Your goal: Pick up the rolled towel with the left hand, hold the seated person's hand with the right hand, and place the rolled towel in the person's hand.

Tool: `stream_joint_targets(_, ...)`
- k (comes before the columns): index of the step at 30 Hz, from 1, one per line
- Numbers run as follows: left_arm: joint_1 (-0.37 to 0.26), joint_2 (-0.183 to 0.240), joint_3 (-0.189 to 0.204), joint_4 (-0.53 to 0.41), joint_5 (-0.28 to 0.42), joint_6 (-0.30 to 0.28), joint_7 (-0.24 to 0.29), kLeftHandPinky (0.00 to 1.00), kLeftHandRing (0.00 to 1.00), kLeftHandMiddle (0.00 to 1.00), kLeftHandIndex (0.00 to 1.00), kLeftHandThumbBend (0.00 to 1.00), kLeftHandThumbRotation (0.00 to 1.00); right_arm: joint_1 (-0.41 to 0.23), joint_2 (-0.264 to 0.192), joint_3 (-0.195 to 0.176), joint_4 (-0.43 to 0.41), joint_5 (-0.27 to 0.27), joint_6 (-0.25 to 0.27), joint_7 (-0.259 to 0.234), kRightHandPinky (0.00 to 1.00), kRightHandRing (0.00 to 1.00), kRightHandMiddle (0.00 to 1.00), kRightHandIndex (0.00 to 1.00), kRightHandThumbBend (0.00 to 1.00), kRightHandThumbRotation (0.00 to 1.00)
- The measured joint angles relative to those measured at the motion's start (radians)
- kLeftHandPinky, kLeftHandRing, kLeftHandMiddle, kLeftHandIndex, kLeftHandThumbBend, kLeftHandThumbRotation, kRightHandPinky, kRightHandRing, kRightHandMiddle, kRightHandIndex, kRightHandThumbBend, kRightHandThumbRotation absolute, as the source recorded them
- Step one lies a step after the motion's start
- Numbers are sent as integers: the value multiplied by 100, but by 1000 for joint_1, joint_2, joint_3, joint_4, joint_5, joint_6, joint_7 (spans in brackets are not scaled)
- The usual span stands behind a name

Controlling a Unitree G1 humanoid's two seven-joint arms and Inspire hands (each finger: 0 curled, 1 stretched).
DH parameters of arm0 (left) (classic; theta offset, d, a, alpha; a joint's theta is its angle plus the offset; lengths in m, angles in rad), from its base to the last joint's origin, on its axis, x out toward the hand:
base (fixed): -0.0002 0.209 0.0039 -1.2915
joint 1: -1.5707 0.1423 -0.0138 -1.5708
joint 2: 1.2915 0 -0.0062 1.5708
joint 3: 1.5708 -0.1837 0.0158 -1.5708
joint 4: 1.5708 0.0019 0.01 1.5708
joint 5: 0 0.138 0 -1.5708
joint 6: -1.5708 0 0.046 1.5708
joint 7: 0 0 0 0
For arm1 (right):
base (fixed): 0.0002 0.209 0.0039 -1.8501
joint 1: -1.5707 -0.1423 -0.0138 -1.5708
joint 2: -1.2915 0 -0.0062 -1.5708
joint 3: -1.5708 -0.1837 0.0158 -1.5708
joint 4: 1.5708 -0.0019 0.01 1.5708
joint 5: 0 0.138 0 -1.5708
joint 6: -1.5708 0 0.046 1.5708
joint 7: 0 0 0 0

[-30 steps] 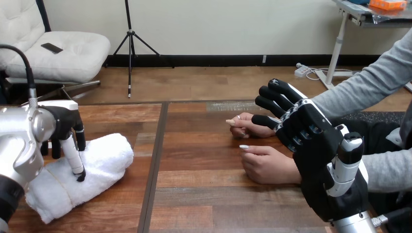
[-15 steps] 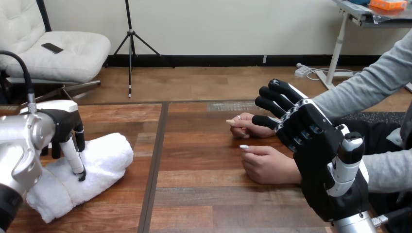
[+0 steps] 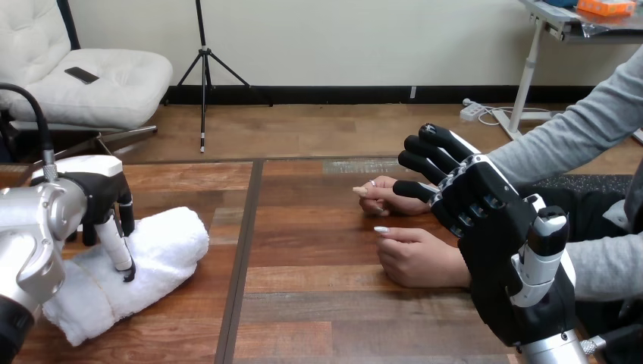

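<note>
The rolled white towel [image 3: 163, 246] lies at the table's left, slanting toward the front edge. My left hand [image 3: 102, 193] stands over its middle, fingers slanting down. The thumb presses into the towel's top and the other fingers reach down behind its far side. My right hand [image 3: 485, 212] is raised at the right with straight, spread fingers. It covers the wrist of the person's far hand [image 3: 387, 196], and I cannot tell whether they touch. The person's near hand [image 3: 413, 258] rests loosely curled on the table just left of my palm.
The wooden table [image 3: 326, 303] has a dark seam [image 3: 246, 250] running front to back between the towel and the person's hands. The person's grey sleeves [image 3: 576, 136] come in from the right edge.
My left fingers have closed a little, with the hand still on the towel. The towel, my right hand and the person's hands have not moved.
</note>
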Motion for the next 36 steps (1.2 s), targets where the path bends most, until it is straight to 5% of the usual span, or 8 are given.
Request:
stream_joint_targets(21, 39, 0, 33, -22, -16, -33, 69, 30, 40, 48, 45, 71, 0, 0, 0, -1, 0, 0, 0, -4, 77, 86, 86, 85, 99, 100)
stream_joint_targets(36, 50, -12, 43, -55, -18, 52, 66, 28, 39, 48, 50, 75, 0, 0, 0, -1, 0, 0, -3, -4, 77, 86, 86, 85, 99, 100)
